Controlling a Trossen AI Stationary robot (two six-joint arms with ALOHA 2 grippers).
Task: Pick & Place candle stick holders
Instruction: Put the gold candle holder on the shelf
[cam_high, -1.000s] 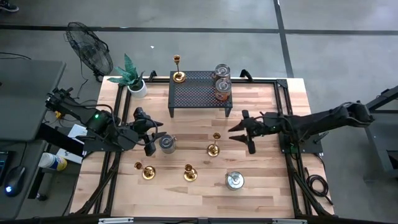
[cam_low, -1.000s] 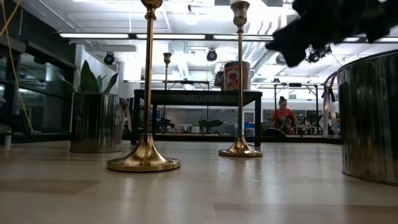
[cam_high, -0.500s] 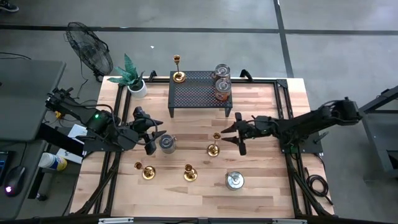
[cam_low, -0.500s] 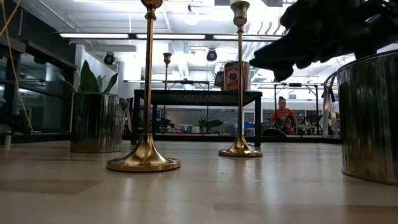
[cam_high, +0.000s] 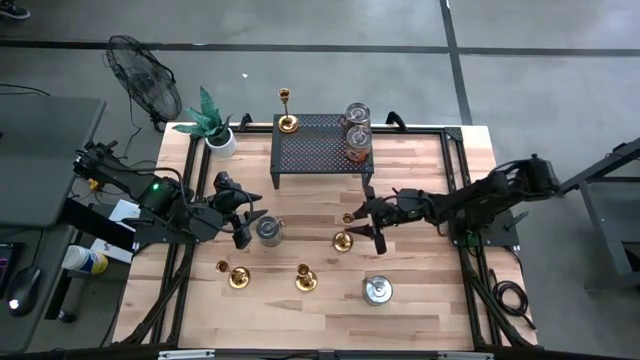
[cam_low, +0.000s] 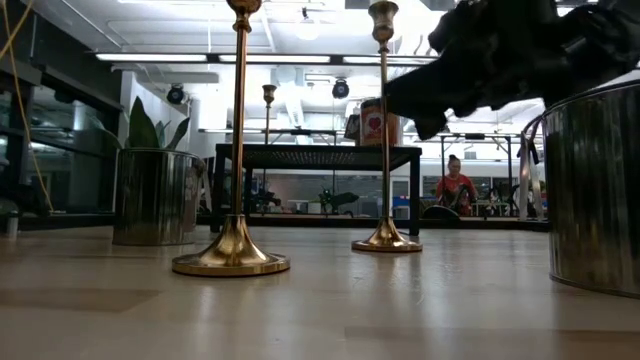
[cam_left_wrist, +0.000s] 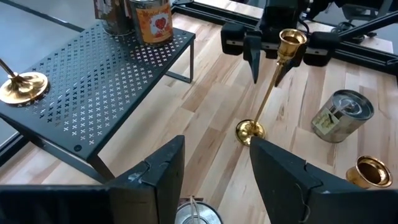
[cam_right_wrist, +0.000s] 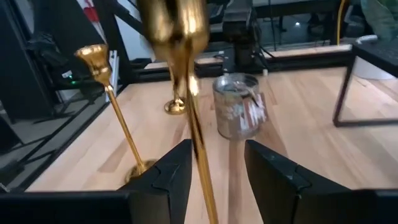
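Several gold candle stick holders show. One (cam_high: 343, 240) stands on its round base mid-table. My right gripper (cam_high: 362, 228) is open and reaches in level from the right. Its fingers stand on either side of the slim stem (cam_right_wrist: 195, 127) below the cup (cam_left_wrist: 291, 40); I see no touch. Two more holders (cam_high: 305, 280) (cam_high: 238, 277) stand nearer the front edge. Another (cam_high: 287, 122) stands on the black rack (cam_high: 320, 150). My left gripper (cam_high: 248, 225) hangs open above a silver tin (cam_high: 269, 231) at the left.
Two jars (cam_high: 357, 130) sit on the rack's right end. A second tin (cam_high: 377, 291) stands near the front, right of centre. A potted plant (cam_high: 215, 125) occupies the far left corner. Bare wood lies at the front right.
My right gripper has moved toward the table's left edge and sunk a little, reaching the middle candle stick holder, so that its fingers now flank the stem. The holder stands where it was.
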